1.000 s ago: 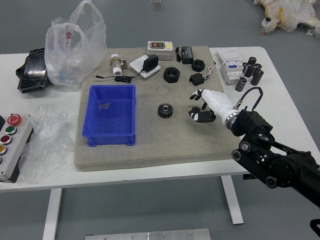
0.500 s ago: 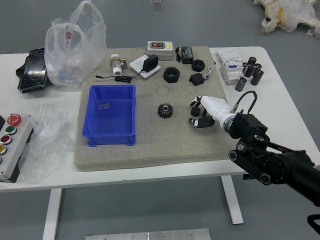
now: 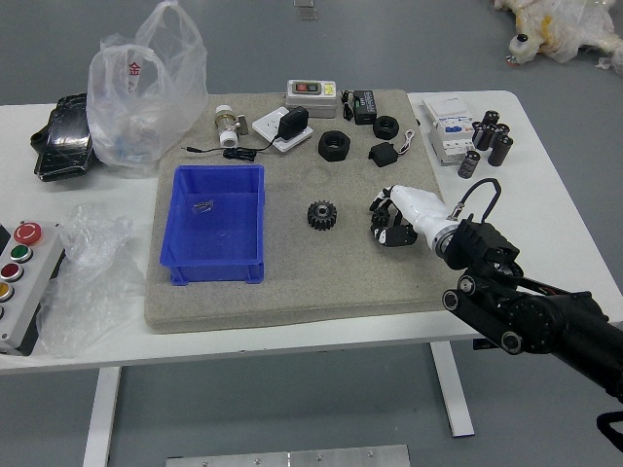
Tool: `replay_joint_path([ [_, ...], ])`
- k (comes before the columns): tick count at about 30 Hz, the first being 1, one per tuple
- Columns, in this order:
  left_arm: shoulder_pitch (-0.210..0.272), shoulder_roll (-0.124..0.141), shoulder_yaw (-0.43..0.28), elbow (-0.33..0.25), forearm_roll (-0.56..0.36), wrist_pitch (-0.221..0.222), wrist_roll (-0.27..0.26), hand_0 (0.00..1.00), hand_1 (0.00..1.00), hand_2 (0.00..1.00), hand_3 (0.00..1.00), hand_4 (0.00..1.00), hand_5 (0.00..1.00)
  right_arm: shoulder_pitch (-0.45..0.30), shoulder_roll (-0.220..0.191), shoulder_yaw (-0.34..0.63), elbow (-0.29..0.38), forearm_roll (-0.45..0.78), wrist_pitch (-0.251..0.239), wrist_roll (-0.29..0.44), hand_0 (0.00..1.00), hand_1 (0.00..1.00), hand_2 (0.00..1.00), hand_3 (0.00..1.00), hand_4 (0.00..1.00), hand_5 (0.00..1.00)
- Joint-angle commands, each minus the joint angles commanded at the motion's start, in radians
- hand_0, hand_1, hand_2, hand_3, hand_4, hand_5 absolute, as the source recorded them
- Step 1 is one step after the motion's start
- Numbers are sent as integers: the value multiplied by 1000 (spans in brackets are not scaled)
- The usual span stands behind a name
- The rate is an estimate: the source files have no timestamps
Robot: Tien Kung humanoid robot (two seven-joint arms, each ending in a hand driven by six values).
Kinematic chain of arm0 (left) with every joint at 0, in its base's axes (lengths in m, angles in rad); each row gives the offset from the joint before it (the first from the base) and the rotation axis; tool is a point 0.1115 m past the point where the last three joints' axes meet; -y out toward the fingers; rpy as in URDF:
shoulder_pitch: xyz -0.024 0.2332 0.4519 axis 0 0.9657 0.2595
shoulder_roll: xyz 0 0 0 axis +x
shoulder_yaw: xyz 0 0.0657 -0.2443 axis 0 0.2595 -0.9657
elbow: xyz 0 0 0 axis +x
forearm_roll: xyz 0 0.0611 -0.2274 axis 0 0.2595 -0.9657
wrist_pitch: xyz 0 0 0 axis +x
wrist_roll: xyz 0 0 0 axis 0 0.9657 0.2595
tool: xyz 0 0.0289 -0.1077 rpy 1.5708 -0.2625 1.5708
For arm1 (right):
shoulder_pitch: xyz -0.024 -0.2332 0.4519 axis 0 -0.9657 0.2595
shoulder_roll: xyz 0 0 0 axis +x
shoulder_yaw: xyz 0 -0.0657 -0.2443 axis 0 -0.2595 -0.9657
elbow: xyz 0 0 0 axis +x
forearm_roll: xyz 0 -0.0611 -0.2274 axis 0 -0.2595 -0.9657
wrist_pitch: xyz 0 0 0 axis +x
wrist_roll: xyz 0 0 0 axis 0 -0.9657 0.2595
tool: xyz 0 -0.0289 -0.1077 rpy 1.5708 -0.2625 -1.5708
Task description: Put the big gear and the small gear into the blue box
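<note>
The small gear (image 3: 379, 219) was held by the right hand (image 3: 403, 216) over the right part of the grey mat (image 3: 321, 284). The fingers were curled in around it, so it was mostly hidden; whether it was touching the mat could not be told. The big gear (image 3: 322, 215) was seen lying on the mat, between the blue box (image 3: 213, 272) and the hand, touching neither. A small metal piece (image 3: 202, 206) was contained in the box. Two black rings, one larger (image 3: 334, 146) and one smaller (image 3: 385, 127), were placed farther back, near a black block (image 3: 383, 155).
</note>
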Motion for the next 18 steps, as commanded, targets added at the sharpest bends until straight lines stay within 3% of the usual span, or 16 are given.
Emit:
replay_joint_path([
  [11, 51, -5, 21, -4, 74, -36, 2, 702, 644, 631, 803, 708, 415, -2, -7, 2, 27, 9, -34, 29, 230, 307, 268, 327, 106, 2],
  [18, 76, -18, -22, -16, 163, -56, 49, 702, 645, 632, 803, 709, 416, 30, -2, -23, 117, -3, -45, 33, 232, 307, 269, 331, 107, 2],
])
